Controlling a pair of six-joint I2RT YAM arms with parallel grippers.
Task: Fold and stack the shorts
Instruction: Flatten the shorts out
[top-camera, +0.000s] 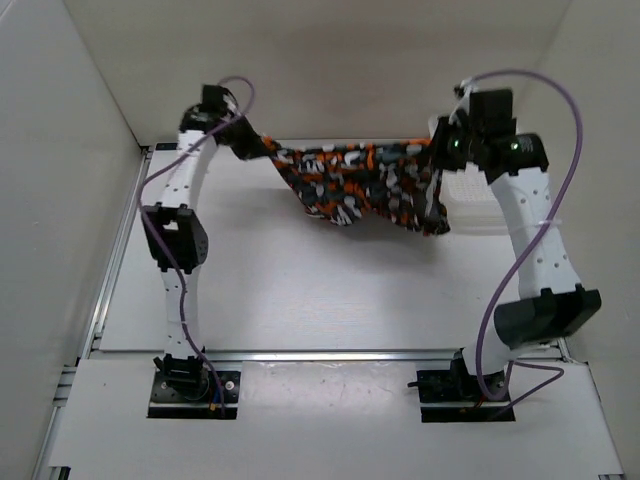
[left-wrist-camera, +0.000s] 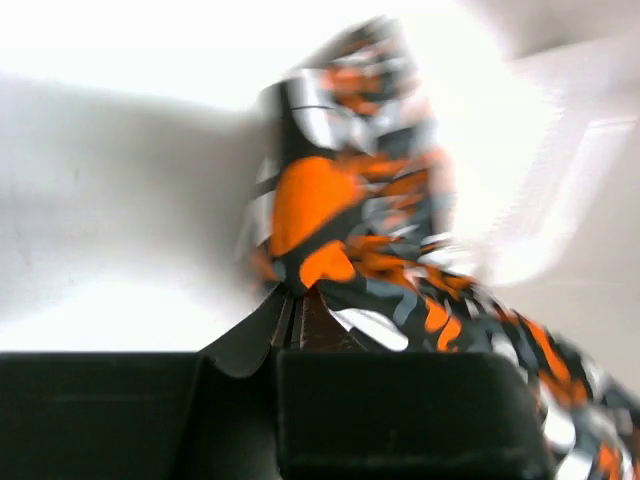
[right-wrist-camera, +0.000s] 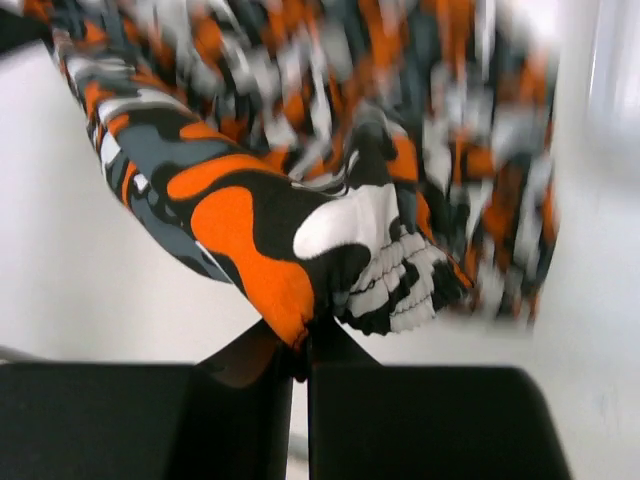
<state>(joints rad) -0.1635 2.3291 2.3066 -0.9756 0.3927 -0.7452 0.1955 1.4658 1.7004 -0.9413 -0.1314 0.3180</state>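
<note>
The shorts (top-camera: 360, 186), printed in orange, white, black and grey blotches, hang in the air over the back of the table, stretched between both arms. At the back left, my left gripper (top-camera: 262, 146) is shut on one top corner of the shorts (left-wrist-camera: 340, 230); the fingers (left-wrist-camera: 265, 330) pinch the cloth at their tips. My right gripper (top-camera: 440, 150) is shut on the other top corner at the back right. In the right wrist view the shorts (right-wrist-camera: 300, 210) drape away from the closed fingers (right-wrist-camera: 245, 355), the elastic waistband showing.
A white mesh basket (top-camera: 480, 205) stands at the back right, under and behind the right arm. White walls close in the table (top-camera: 300, 290) on the left, back and right. A purple cable loops from each arm.
</note>
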